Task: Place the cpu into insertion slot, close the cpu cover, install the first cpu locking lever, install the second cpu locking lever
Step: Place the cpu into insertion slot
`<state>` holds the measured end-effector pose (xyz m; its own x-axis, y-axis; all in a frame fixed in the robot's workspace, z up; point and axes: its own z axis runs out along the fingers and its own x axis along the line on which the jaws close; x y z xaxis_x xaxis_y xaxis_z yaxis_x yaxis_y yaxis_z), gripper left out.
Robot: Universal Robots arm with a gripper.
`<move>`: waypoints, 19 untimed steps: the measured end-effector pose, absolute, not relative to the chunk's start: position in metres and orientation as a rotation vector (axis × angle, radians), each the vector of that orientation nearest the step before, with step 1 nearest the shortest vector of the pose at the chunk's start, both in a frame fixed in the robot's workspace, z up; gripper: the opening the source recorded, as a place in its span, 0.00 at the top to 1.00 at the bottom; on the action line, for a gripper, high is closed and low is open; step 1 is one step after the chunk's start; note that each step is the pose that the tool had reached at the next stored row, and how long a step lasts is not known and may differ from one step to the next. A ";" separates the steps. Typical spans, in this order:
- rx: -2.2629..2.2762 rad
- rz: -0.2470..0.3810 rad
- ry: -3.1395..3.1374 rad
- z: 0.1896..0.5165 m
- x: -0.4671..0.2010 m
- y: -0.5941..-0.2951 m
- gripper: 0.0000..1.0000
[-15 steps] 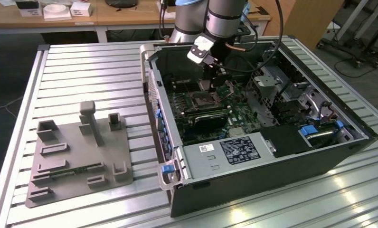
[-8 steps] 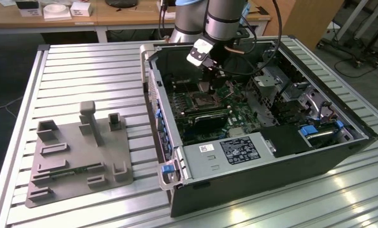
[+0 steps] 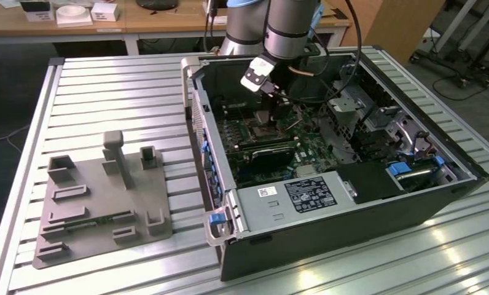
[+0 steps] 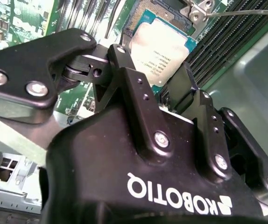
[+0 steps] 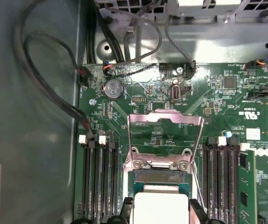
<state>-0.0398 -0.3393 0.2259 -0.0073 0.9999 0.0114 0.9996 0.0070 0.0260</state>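
Open cpu cover [image 5: 190,120] and memory slots [image 5: 99,182] tight around insertion slot [image 5: 158,176]

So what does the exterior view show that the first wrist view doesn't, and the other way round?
Exterior view: the whole open computer case on the slatted table, the grey fixture plate at the exterior view's left, and the arm reaching down into the case.

First wrist view: the cpu cover standing open, the silvery cpu between the fingers of the gripper over the insertion slot, and a coin battery.

Both: the green motherboard and the memory slots.
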 end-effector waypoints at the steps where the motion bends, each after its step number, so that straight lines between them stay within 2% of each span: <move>1: 2.206 0.041 2.222 0.224 -0.040 -0.339 0.46; 19: 2.205 0.025 2.221 0.201 -0.040 -0.337 0.46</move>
